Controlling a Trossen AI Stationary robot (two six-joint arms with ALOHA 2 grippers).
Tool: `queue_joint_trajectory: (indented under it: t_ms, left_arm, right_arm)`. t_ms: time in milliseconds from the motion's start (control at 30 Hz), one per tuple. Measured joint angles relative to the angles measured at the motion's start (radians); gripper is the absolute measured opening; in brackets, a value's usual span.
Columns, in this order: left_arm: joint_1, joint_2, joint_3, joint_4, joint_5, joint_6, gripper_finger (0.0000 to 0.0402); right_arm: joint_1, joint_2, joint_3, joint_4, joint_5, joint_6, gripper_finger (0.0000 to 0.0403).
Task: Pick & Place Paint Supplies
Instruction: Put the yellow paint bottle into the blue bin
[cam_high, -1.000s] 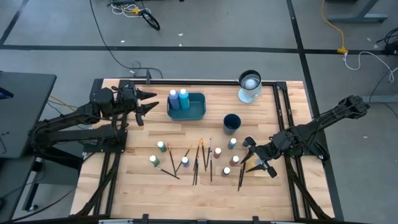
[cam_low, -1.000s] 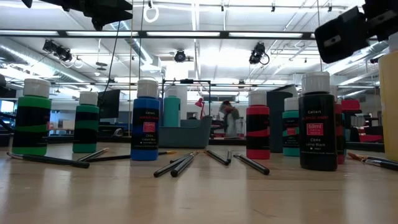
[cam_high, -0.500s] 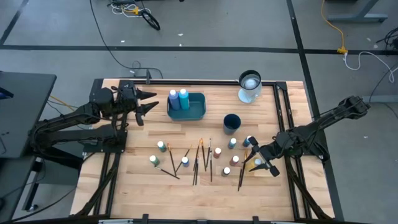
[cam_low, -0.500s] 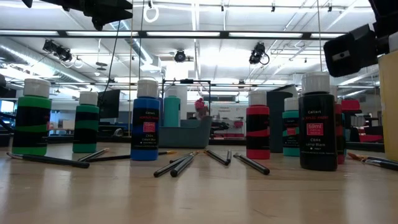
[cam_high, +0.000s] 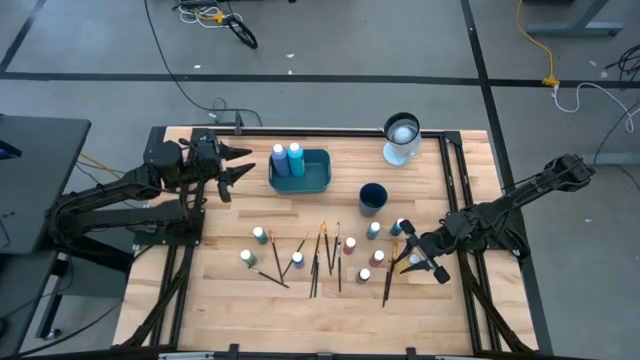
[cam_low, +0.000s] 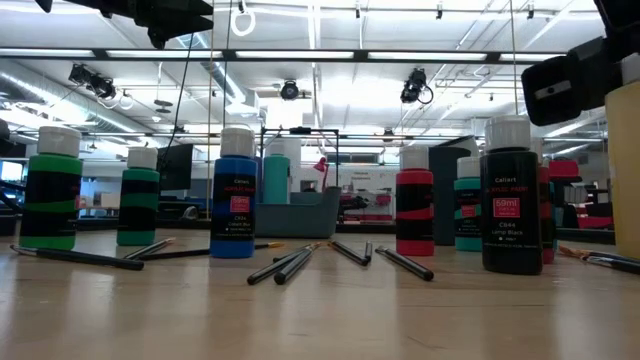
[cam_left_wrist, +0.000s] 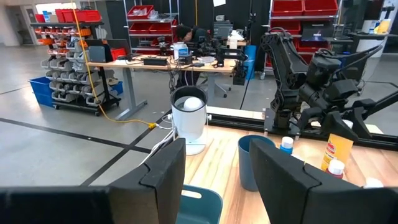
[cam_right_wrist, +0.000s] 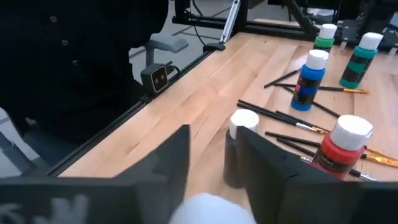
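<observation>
Room: an open workshop with a grey floor, cables trailing across it, and shelves of red bins (cam_left_wrist: 140, 11) at the back.
Table: pale wood planks (cam_high: 230, 215) in a black frame, with an arm mounted at each side.
Left gripper: the left gripper (cam_high: 238, 162) hangs over the table's left rear part, just left of the tray. Its claw is partly open, with nothing between the fingers (cam_left_wrist: 163, 171).
Tray: a teal tray (cam_high: 312, 175) sits at the rear centre. Two white-capped bottles stand side by side in its left end.
Loose bottles: the rest stand upright on the front half. Three are on the left (cam_high: 259, 235) (cam_high: 247, 257) (cam_high: 297, 260), and a tighter group is right of centre (cam_high: 350, 244) (cam_high: 373, 230) (cam_high: 378, 257) (cam_high: 364, 275).
From table height: green (cam_low: 50, 190), blue (cam_low: 233, 195), red (cam_low: 415, 205) and black (cam_low: 510, 200) bodies show under white caps.
Brushes: thin dark brushes lie flat among the bottles. One bunch is near the middle (cam_high: 318, 258), and two brushes lie close to the right arm.
Cup: a dark blue cup (cam_high: 373, 197) stands behind the right-hand bottles, apart from them.
White container: a round white container (cam_high: 402, 135) sits at the rear right corner.
Right gripper: the right gripper (cam_high: 406, 256) is low at the right edge of the bottle group, set around a white-capped bottle (cam_high: 415, 261). Whether it is actually clamped on that bottle, I cannot tell.
</observation>
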Motion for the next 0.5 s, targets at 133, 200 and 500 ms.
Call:
queue_joint_trajectory:
  t_ms: [133,200,500]
  left_arm:
    - [0.000,0.000,0.000,0.000,0.000,0.000,0.0187]
    - [0.000,0.000,0.000,0.000,0.000,0.000,0.0187]
    - [0.000,0.000,0.000,0.000,0.000,0.028,0.0187]
  right_arm:
    - [-0.001,0.000,0.000,0.038,0.003,0.010,0.0075]
    - [-0.001,0.002,-0.001,0.073,0.012,0.012,0.0075]
    - [-0.007,0.000,0.000,0.518,0.078,-0.173,0.0076]
